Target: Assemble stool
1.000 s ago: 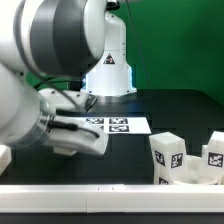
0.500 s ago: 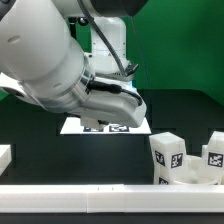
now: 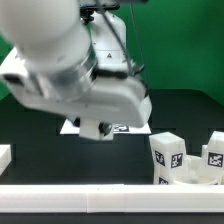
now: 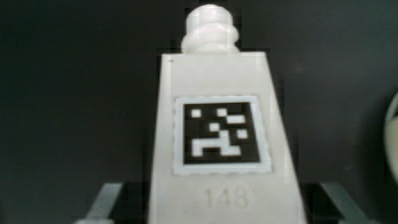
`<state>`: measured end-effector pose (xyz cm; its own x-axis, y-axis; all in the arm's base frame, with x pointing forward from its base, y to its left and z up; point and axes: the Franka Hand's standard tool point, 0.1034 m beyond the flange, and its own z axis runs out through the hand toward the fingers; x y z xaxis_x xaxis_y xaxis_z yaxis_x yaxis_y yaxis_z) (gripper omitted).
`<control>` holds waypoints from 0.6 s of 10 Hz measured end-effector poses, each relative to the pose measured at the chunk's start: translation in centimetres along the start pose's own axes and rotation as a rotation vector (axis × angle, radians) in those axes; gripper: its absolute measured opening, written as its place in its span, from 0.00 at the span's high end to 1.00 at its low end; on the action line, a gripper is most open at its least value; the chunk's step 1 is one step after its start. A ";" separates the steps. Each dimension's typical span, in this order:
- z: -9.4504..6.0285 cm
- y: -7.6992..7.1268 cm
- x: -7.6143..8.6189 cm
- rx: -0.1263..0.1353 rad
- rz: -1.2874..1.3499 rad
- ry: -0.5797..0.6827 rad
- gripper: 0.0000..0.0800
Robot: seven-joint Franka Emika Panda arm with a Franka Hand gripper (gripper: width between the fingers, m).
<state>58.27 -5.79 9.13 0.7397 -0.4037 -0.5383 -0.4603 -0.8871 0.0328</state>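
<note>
At the exterior view's left, a small white block sat on the black table, and a long white rail ran along the near edge. The arm filled the middle above the marker board, with a green backdrop behind. Rightward stood the tagged leg and the edge leg. In the wrist view, the gripper clasped the held leg, tag toward the camera.

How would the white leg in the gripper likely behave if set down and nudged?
The leg looks like stiff moulded plastic, so probably rigid and light. Its flat faces should stop rolling; tall and tapering, it might tip.
</note>
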 end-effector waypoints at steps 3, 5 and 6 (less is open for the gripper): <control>-1.3 -1.7 -2.7 0.029 -0.021 0.187 0.58; -1.6 -2.3 -3.4 0.066 -0.012 0.327 0.58; -1.7 -2.6 -3.1 0.077 -0.018 0.402 0.58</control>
<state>58.04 -2.58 12.14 0.8738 -0.4572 -0.1656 -0.4698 -0.8816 -0.0452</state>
